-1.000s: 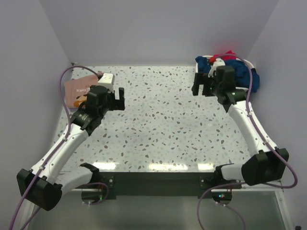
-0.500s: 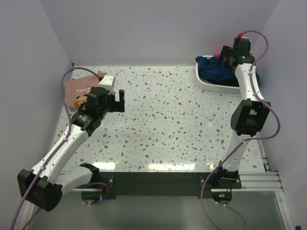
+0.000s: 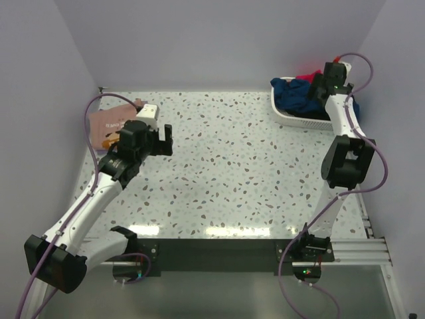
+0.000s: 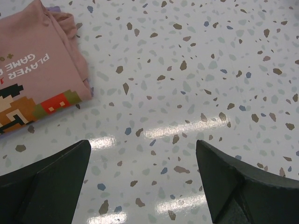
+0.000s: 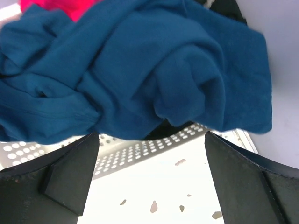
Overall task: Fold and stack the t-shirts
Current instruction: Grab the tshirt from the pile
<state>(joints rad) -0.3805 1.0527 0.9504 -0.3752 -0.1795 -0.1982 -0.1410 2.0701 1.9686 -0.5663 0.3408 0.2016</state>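
The right arm has changed most: a second ago it lay stretched high over the bench (image 3: 232, 173) with its gripper just left of the basket; half a second ago it had folded upright, and now the right gripper (image 3: 317, 85) hangs slightly lower, over the white perforated basket (image 3: 295, 118) at the far right corner. The left arm has hardly moved.

The dark blue t-shirt (image 3: 292, 96) lies crumpled in that basket, one bulge spilling over the rim towards the right wrist camera; bunched like this it shows no clear long axis or heading. A bright red cloth (image 3: 307, 74) sits behind it.

The salmon-pink t-shirt (image 3: 106, 126) lies folded flat at the far left of the bench, partly hidden by the left arm, its edges slightly skewed to the bench edge. Its long axis cannot be judged. In the left wrist view its print reads upside down.

The left gripper (image 3: 159, 141) hovers just right of it, jaws spread and holding nothing. The right gripper is likewise spread wide and empty above the blue cloth
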